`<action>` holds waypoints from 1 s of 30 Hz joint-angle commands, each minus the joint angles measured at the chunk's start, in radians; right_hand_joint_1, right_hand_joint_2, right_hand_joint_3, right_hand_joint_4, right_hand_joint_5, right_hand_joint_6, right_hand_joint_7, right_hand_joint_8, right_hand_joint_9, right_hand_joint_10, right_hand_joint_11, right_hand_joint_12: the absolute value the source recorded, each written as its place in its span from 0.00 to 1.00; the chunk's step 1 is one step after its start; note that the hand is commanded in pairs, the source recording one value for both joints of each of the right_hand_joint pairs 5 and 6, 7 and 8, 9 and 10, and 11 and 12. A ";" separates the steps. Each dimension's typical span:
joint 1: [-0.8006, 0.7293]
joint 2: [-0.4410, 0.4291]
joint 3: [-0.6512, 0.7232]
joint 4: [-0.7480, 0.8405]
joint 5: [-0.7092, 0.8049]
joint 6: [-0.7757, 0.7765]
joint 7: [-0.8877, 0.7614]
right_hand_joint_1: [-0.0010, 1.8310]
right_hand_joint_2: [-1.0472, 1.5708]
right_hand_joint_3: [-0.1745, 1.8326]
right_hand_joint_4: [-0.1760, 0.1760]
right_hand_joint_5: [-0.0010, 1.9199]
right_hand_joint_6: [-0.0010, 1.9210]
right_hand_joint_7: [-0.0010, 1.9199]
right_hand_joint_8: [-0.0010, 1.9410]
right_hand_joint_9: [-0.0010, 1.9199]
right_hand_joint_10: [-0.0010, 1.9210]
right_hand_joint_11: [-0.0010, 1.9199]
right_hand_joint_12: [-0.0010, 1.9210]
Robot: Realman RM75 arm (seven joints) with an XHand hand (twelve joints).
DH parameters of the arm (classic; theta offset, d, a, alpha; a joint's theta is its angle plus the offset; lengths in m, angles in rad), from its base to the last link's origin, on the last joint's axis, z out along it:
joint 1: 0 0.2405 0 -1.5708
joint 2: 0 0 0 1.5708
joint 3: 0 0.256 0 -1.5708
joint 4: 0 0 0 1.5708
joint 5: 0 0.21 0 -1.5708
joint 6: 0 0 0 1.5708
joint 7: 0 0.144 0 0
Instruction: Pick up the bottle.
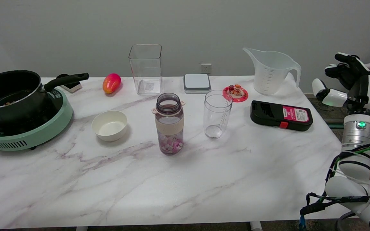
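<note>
The bottle (169, 123) stands upright and uncapped in the middle of the marble table (252, 173). It is clear with a beige band and pink and white pieces at its bottom. My right hand (348, 80) is raised off the table's right edge, far to the right of the bottle. Its fingers are spread apart and hold nothing.
A clear tumbler (217, 114) stands just right of the bottle, a white bowl (109, 125) to its left. A black case (281, 115), a measuring jug (271, 70), a square clear container (145, 69), a mango (111, 82) and a pot (10, 93) on a green cooker (27, 131) also stand on the table.
</note>
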 commanded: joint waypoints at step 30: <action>0.238 -0.196 -0.486 0.553 0.034 -0.469 -0.601 0.66 0.34 0.70 0.50 0.02 0.02 0.21 0.21 0.27 0.27 0.30 0.30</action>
